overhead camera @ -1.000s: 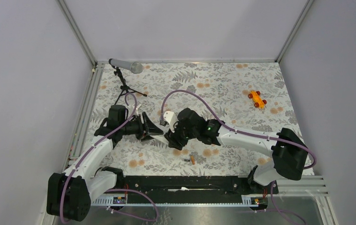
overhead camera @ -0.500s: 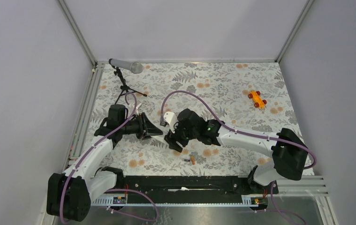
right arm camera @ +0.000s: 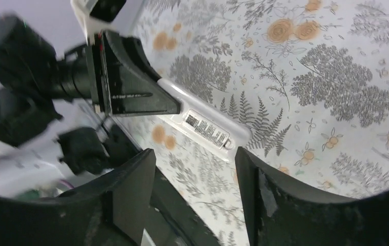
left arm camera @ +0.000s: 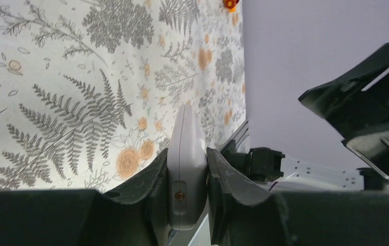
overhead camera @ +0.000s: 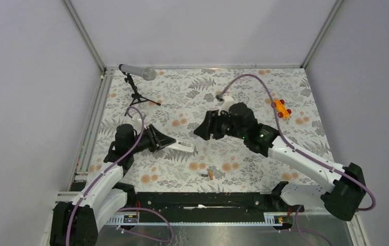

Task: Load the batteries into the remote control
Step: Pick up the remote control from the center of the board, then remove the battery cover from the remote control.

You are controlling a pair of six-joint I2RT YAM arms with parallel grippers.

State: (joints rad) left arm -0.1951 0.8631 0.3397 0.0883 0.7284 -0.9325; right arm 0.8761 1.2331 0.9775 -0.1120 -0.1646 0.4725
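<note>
The remote control [left arm camera: 186, 154] is a slim white bar, and my left gripper [left arm camera: 187, 171] is shut on its near end, with the rest sticking out over the patterned table. In the top view my left gripper [overhead camera: 170, 143] is at centre left and the remote control [overhead camera: 184, 148] points right from it. My right gripper [overhead camera: 200, 132] hangs open up and to the right of the remote, apart from it. Through its open jaws [right arm camera: 195, 169] I see the remote control [right arm camera: 205, 128], label side showing. The batteries [overhead camera: 208, 175] lie together on the table near the front rail.
A grey microphone [overhead camera: 137, 72] on a black tripod stands at the back left. An orange toy car [overhead camera: 281, 108] sits at the right. The black rail [overhead camera: 197, 200] runs along the front edge, and grey walls close in the table.
My left gripper has shut on the remote and now holds it alone. My right gripper has opened wider and drawn back up and to the right, away from the remote.
</note>
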